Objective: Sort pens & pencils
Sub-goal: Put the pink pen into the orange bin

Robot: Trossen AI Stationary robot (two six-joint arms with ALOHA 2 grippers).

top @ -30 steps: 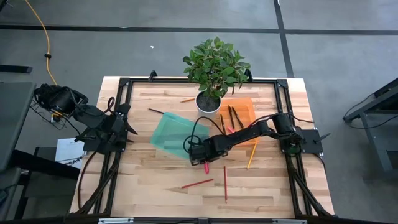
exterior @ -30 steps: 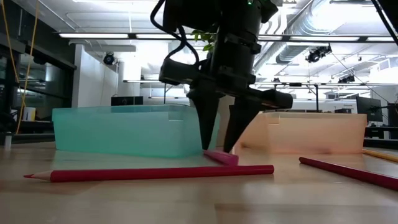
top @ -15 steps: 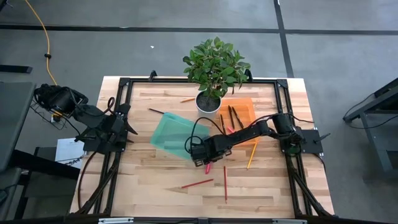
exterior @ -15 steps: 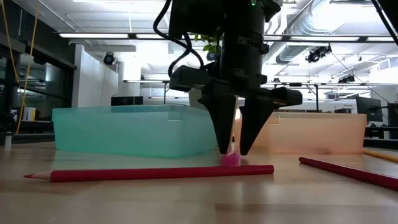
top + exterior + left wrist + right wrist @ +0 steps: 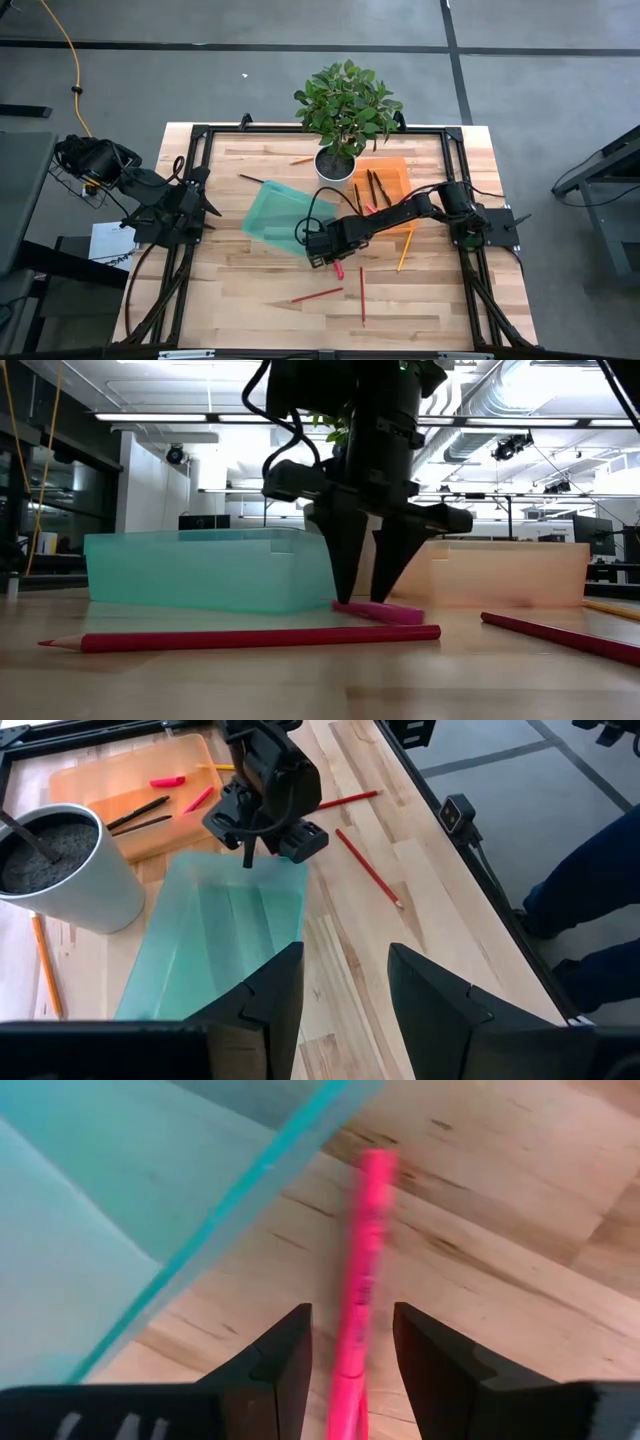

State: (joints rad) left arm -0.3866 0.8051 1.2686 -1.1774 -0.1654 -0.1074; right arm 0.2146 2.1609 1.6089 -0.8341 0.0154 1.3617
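Note:
My right gripper points down, open, just above the table beside the teal tray. Its fingers stand on either side of a bright pink pen, which lies flat on the wood. More pens, dark and pink, lie in the orange tray. On the table lie red pencils and a yellow-orange pencil. My left gripper waits open at the table's left edge. My right gripper comes at the pink pen from above, pointing down, with one finger on each side of its length. The pen lies flat on the table. I cannot tell whether either finger touches it.
A potted plant stands at the far side between the two trays. A dark pen and an orange pencil lie near the far edge. A long red pencil lies just in front of the right gripper. A person's legs show beyond the table.
My right gripper has twisted about its upright axis while staying low over the table next to the teal tray. The pink pen between its fingers has turned about on the wood, staying flat.

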